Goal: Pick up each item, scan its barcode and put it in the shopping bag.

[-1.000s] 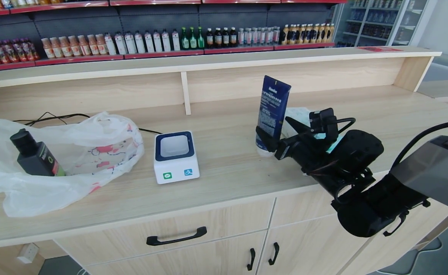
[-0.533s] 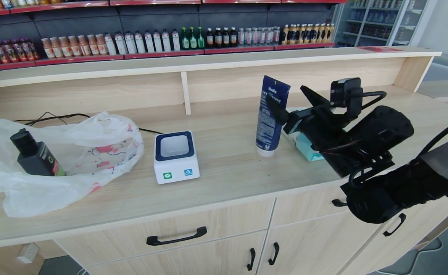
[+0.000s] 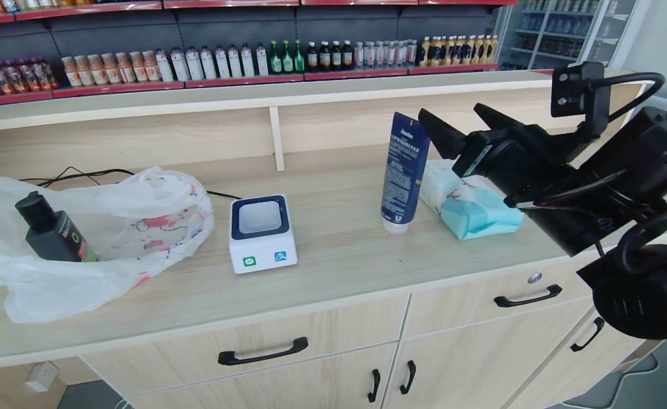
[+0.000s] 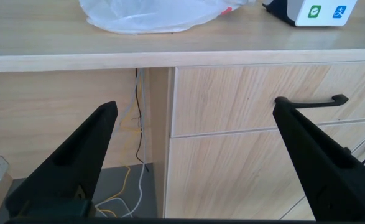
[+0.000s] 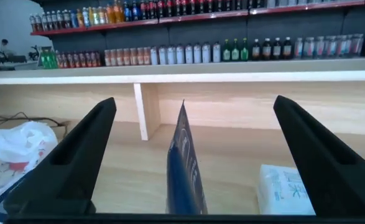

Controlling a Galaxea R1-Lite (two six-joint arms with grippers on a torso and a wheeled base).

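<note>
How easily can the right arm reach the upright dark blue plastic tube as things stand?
Probably yes. The right end effector is open near the top of the dark blue plastic tube, which stands centred ahead of it. Nothing stands between them; the teal and white soft pack lies low beside the tube.

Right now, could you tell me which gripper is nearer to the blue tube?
The right. The right gripper hangs open, level with the top of the blue tube, close beside it. The left gripper is low, in front of the cabinets under the counter.
</note>
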